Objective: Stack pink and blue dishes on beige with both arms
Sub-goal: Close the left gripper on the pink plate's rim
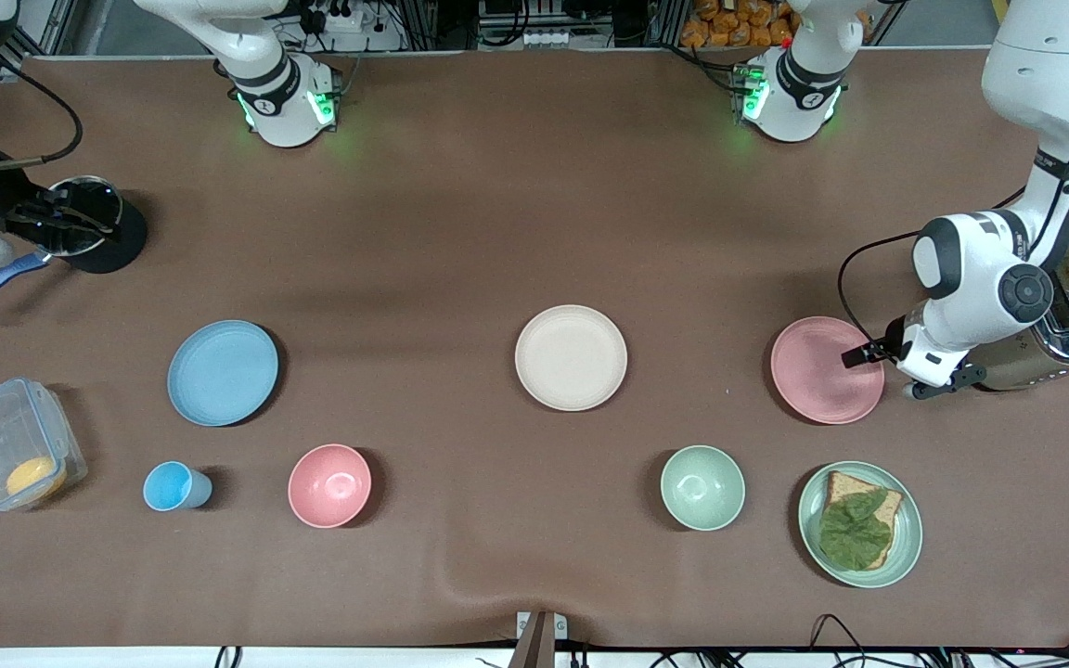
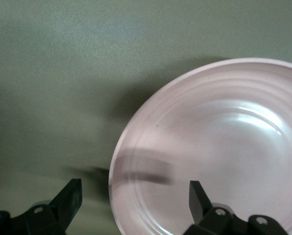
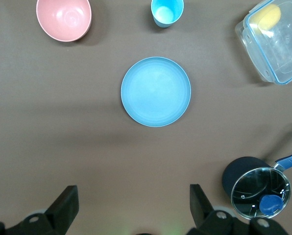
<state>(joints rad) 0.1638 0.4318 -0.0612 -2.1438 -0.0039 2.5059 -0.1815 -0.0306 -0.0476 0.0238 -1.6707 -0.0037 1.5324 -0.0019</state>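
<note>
Pink plate sits toward the left arm's end, blue plate toward the right arm's, beige plate btwn them. Prob light, stiff, slick, so pinch the rim. Left gripper wide open straddling pink's rim; right gripper wide open, high over the table.

One high overview, two wrist cameras looking down past their tools.

The front view faces both arm bases across the whole table. The left wrist view sits low, close over the pink plate; the right wrist view hangs high above the blue plate, both plates shared with the overview.
</note>
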